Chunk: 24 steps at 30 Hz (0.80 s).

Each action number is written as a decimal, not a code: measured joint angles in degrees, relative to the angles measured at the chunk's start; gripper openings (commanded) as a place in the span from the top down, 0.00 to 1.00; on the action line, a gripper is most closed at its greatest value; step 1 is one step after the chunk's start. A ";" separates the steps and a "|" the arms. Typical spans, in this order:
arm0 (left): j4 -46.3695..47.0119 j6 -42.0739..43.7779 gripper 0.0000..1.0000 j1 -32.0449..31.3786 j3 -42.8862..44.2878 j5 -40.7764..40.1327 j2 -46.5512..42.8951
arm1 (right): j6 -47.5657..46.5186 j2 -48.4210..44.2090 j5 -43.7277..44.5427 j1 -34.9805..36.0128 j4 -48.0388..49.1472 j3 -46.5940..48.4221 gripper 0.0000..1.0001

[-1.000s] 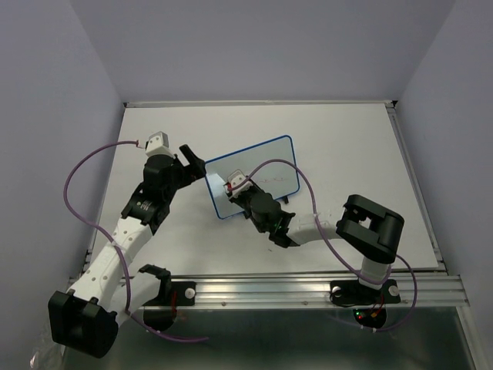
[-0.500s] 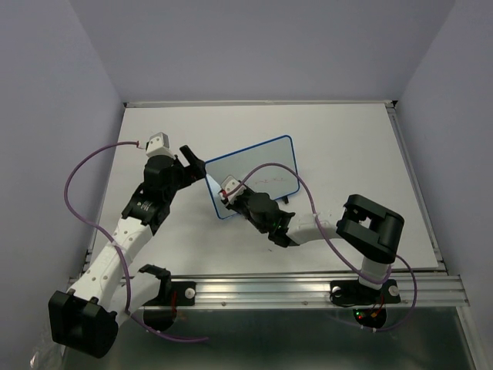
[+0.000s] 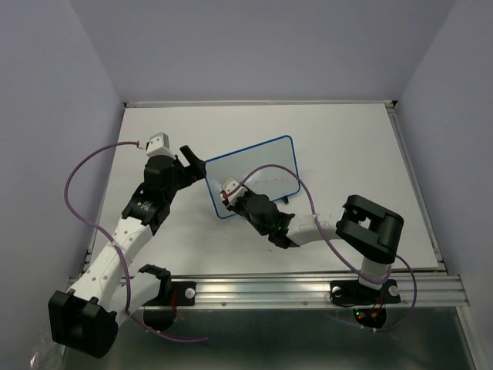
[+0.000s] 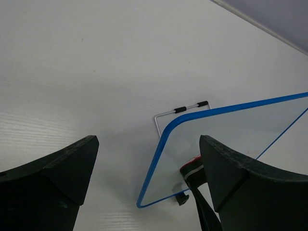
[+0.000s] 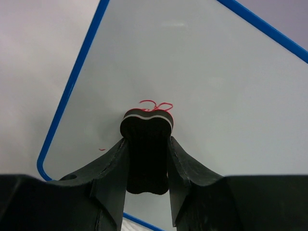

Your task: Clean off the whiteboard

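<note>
The whiteboard (image 3: pixel 258 166), white with a thin blue frame, stands tilted at mid-table. My right gripper (image 3: pixel 229 191) is shut on a black eraser (image 5: pixel 146 150) and presses it against the board's lower left part (image 5: pixel 202 62). A red scribble (image 5: pixel 157 104) shows just above the eraser, and a tiny red mark (image 5: pixel 101 149) lies to its left. My left gripper (image 3: pixel 194 163) is open at the board's left edge. In the left wrist view the board's corner (image 4: pixel 166 144) lies ahead between the fingers (image 4: pixel 57 175), and I cannot tell whether they touch it. The eraser (image 4: pixel 192 168) also shows there.
A wire stand (image 4: pixel 177 111) props the board from behind. The white tabletop (image 3: pixel 347 139) is bounded by grey walls and a metal rail (image 3: pixel 308 287) at the near edge. The right arm's purple cable (image 3: pixel 296 181) loops in front of the board.
My right gripper has slid the eraser a little left and down across the board. The left arm and the board have not moved.
</note>
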 measured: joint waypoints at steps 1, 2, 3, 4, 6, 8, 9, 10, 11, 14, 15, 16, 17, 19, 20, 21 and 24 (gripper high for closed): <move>0.02 0.00 0.01 0.00 -0.02 -0.02 0.00 | -0.07 0.09 1.03 0.02 0.02 0.15 0.96; 0.00 0.00 0.01 -0.02 -0.02 -0.02 0.00 | -0.15 0.13 2.12 0.02 0.07 0.28 0.96; 0.00 0.00 0.01 -0.02 -0.02 -0.04 -0.02 | -0.35 0.22 3.28 0.02 0.42 0.48 0.96; 0.00 0.00 0.01 -0.02 -0.07 -0.07 -0.09 | -0.57 0.31 4.48 0.02 0.87 0.66 0.96; 0.02 0.00 0.01 -0.02 -0.26 -0.13 -0.37 | -0.98 0.37 6.43 0.00 1.84 0.81 0.96; -0.02 0.00 0.01 -0.13 -0.37 -0.17 -0.70 | -1.22 0.39 8.24 -0.04 2.62 1.07 0.96; 0.00 0.00 0.01 -0.20 -0.37 -0.20 -0.83 | -1.40 0.42 8.98 -0.04 2.99 1.25 0.96; 0.00 -0.02 0.01 -0.26 -0.37 -0.20 -0.94 | -1.53 0.42 9.68 -0.07 3.28 1.38 0.96; 0.00 0.00 0.01 -0.28 -0.37 -0.20 -1.01 | -1.64 0.42 10.23 -0.11 3.61 1.55 0.96; 0.00 -0.02 0.01 -0.28 -0.37 -0.22 -1.29 | -2.10 0.42 10.49 -0.28 4.48 1.62 0.95; 0.00 -0.02 0.01 -0.28 -0.37 -0.22 -1.36 | -2.47 0.42 9.94 -0.35 4.55 1.62 0.95; 0.00 -0.02 0.01 -0.31 -0.37 -0.22 -1.40 | -2.91 0.42 9.09 -0.37 4.66 1.62 0.95; 0.00 -0.02 0.01 -0.33 -0.37 -0.26 -1.40 | -3.15 0.42 8.44 -0.42 4.61 1.62 0.95; 0.00 -0.02 0.01 -0.35 -0.37 -0.33 -1.40 | -4.04 0.42 5.05 -0.42 4.22 1.62 0.96; 0.00 -0.02 0.01 -0.35 -0.37 -0.37 -1.40 | -4.31 0.42 3.37 -0.44 3.74 1.62 0.96; 0.00 -0.02 0.01 -0.35 -0.37 -0.39 -1.40 | -4.66 0.42 1.95 -0.48 3.28 1.60 0.96; 0.00 -0.02 0.01 -0.35 -0.37 -0.42 -1.40 | -5.27 0.42 -2.43 -0.48 1.18 1.57 0.98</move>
